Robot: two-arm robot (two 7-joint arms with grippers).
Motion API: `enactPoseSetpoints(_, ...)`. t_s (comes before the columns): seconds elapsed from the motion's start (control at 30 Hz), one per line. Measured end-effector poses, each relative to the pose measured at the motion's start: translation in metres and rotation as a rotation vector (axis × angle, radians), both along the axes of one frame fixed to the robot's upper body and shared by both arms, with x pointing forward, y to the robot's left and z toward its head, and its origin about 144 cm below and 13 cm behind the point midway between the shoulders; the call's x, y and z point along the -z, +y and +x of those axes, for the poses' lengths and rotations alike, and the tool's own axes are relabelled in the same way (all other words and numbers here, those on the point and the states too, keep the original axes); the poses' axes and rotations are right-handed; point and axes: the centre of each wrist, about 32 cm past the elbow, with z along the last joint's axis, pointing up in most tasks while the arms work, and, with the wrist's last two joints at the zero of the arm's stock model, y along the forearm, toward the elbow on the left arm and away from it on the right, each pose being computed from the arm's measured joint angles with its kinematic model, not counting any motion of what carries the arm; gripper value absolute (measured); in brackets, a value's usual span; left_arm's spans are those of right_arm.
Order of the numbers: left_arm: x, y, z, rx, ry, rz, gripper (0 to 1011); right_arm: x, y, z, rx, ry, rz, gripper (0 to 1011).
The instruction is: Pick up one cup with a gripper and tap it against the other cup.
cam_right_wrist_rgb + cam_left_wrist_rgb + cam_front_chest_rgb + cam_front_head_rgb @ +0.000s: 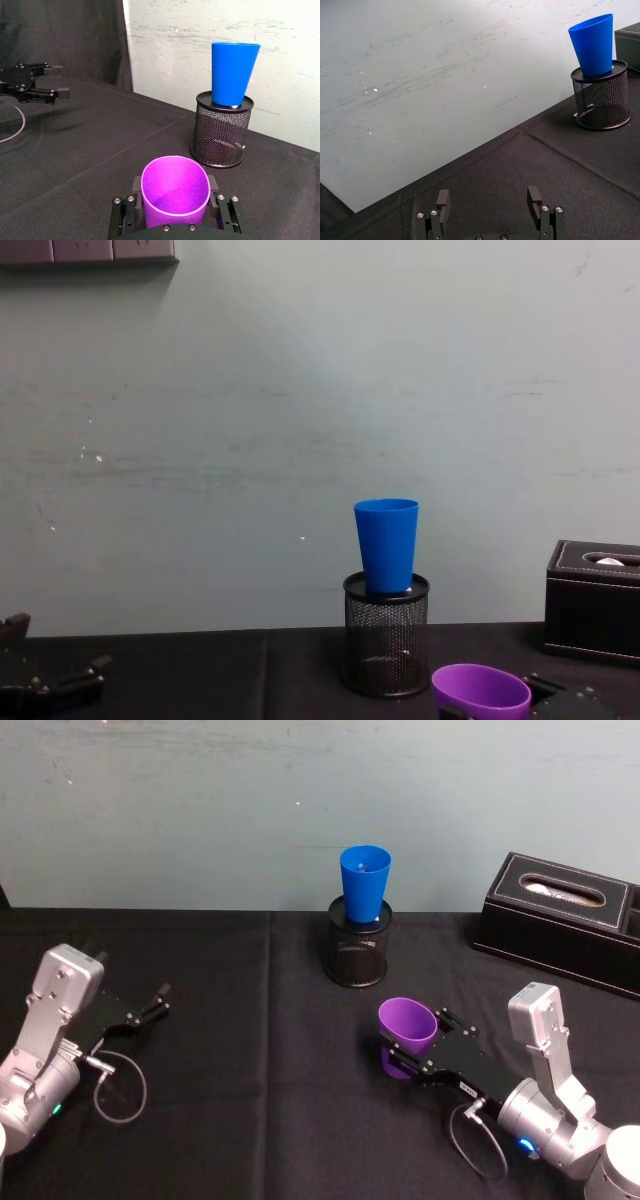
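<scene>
Purple cup (407,1028): sitting mouth-up in the right gripper (413,1045), low at the front right of the black table cloth (250,1050), in front of the blue cup (364,880) and apart from it.

Hiding its base behind the gripper's black body in the right wrist view. Getting cut off by the lower edge in the chest view, leaving just the rim and upper wall on show. Not revealing whether the base is touching the cloth or hanging clear of it.

Blue cup: standing upright on the flat, closed top of the black wire-mesh pen holder (358,952) at the back of the table, with its bottom resting on that top and staying in sight there.

Right gripper's fingers (212,183): pressing in on the purple wall from both sides, just under the rim, clamping it between them.

Left gripper (155,1002): resting low at the front left, well apart from both cups, with jaws spread wide, grasping nothing and touching nothing.

Black tissue box (560,925): lying at the far right, running partly past the edge of the head view.
</scene>
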Motion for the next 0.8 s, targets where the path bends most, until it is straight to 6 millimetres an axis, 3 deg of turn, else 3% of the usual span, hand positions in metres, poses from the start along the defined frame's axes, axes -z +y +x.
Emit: enactPoseSetpoints(0.8, 0.000, 0.000, 0.000, 0.000, 0.000, 0.000, 1011, -0.021, -0.001, -0.010, 0.099, -0.113, 0.045, 733)
